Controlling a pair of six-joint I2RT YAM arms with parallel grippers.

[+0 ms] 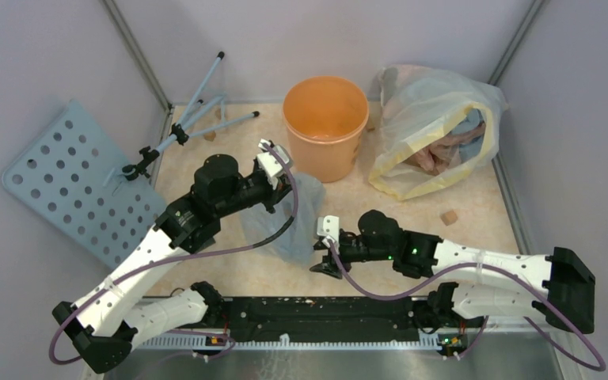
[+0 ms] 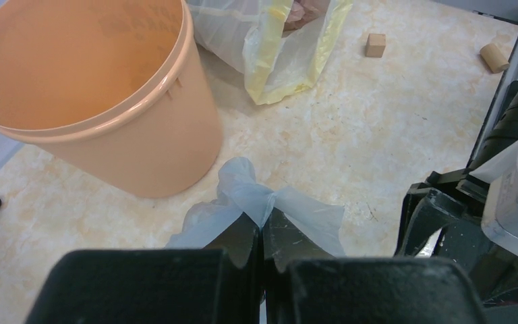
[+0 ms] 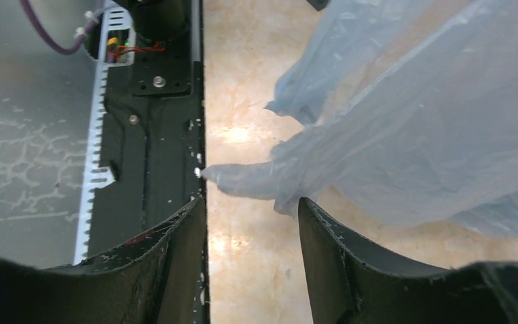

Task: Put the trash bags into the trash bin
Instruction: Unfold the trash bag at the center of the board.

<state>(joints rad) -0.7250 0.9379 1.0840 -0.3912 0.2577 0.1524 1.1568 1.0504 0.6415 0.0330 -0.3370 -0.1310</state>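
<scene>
Left claw [image 2: 263,233] pinching crinkly translucent grey trash bag [image 2: 243,192]; right claw [image 3: 253,216] parted near bag's tip; tapered orange bin [image 2: 168,148].

bin [image 1: 324,127]: plain orange, top centre
trash bag [image 1: 297,218]: translucent grey-blue, centre
table [image 1: 459,190]: cream with tan marbling
big bag [image 1: 427,119]: clear, yellow edges, upper right
panel [image 1: 67,182]: pale blue with round holes, left

Marbled table [image 1: 412,226]: orange trash bin [image 1: 328,158], yellow-edged bag [image 1: 423,111], wooden block [image 1: 448,216].
</scene>
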